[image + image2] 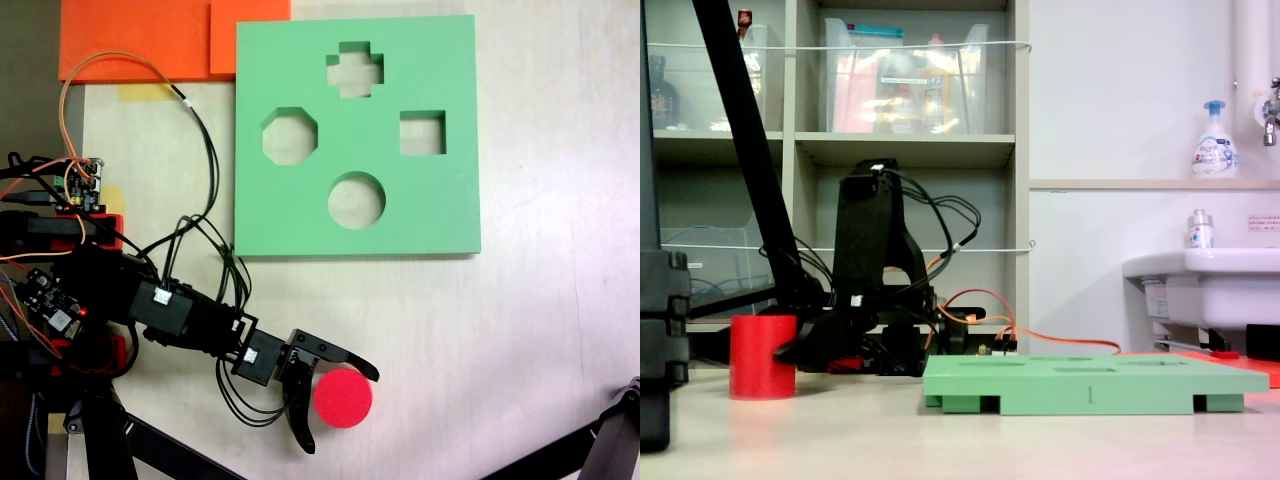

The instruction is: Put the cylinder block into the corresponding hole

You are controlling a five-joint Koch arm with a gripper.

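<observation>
Cylinder block (343, 398): upright on the table (560, 330), well apart from the green foam board (440, 215).
Gripper (342, 408): jaws spread wide around the block, nothing clamped.
Handling: likely light, soft foam; dents if squeezed hard.
Grip point: curved sides, mid-height.
Corresponding hole (356, 200): round cut-out, vacant.

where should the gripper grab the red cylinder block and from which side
Grip the cylinder block across its curved side wall, about mid-height. It stands upright on the table with its flat round top up, so the wall offers two opposite faces. Coming from its left in the top-down fixed view seems best: the open gripper already straddles it there, one finger above and one below.
</observation>
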